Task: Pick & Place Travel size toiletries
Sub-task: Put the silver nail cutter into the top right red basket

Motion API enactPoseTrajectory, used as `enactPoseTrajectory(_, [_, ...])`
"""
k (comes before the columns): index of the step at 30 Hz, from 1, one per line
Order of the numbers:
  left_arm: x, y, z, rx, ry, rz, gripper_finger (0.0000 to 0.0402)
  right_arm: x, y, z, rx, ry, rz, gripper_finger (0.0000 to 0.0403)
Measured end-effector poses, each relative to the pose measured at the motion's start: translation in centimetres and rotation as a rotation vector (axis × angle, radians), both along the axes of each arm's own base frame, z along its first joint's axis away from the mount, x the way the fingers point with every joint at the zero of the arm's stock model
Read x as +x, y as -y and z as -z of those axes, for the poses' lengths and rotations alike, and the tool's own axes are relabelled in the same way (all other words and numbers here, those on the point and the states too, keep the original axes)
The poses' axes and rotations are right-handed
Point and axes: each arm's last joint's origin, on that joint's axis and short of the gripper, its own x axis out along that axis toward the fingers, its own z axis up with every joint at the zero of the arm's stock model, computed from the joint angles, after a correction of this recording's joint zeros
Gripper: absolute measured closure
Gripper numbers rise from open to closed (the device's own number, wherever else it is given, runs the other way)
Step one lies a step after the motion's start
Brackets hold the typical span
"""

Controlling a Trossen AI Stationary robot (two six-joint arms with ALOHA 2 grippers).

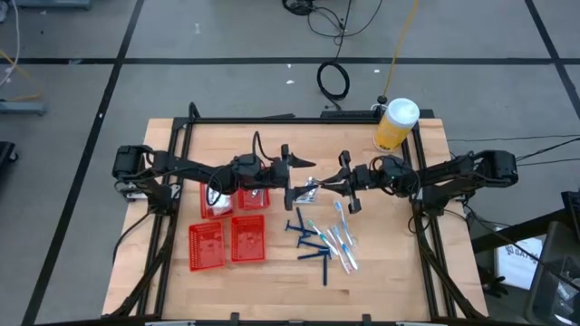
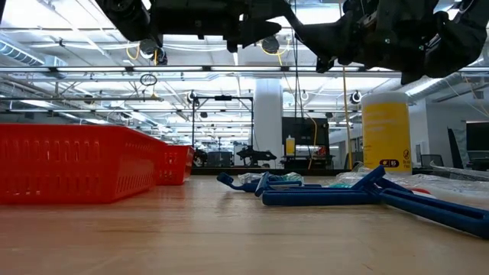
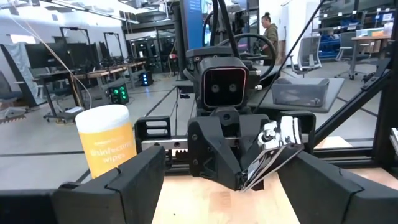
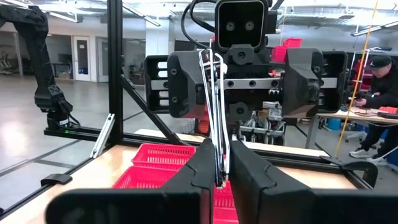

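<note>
From above, the right gripper [image 1: 319,187] pinched a silver packet [image 1: 309,190] over the table [image 1: 390,272]; the left gripper [image 1: 292,181] faced it, fingers apart. Its wrist showed the packet [image 3: 280,140] thin, light, crinkly; grab the free edge.

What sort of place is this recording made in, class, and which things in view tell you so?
Probably a robotics lab or workshop in a large industrial hall: a wooden table inside a black frame, workbenches with equipment behind, and a concrete floor with trailing cables.

Blue razors [image 1: 313,244] and wrapped toothbrushes [image 1: 342,237] strewn on wood; one silver packet [image 1: 309,191] aloft, edge-pinched.
</note>
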Motion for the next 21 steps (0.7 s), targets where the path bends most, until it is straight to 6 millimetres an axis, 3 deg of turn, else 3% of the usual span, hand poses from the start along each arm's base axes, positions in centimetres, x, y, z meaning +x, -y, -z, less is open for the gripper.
enactPoseTrajectory(6, [0.0,0.0,0.0,-0.018,0.0,0.007,0.0153,0.3,0.1,0.5,0.002,-0.009,0.005,0.0385])
enactPoseTrajectory(19, [0.0,0.1,0.0,0.012,0.002,0.036,0.0362,1.1,0.3,0.5,0.01,-0.026,0.018,0.0386])
enactPoseTrajectory(21, [0.0,0.1,0.0,0.01,-0.006,0.033,0.0369,1.1,0.3,0.5,0.011,-0.029,0.019,0.0386])
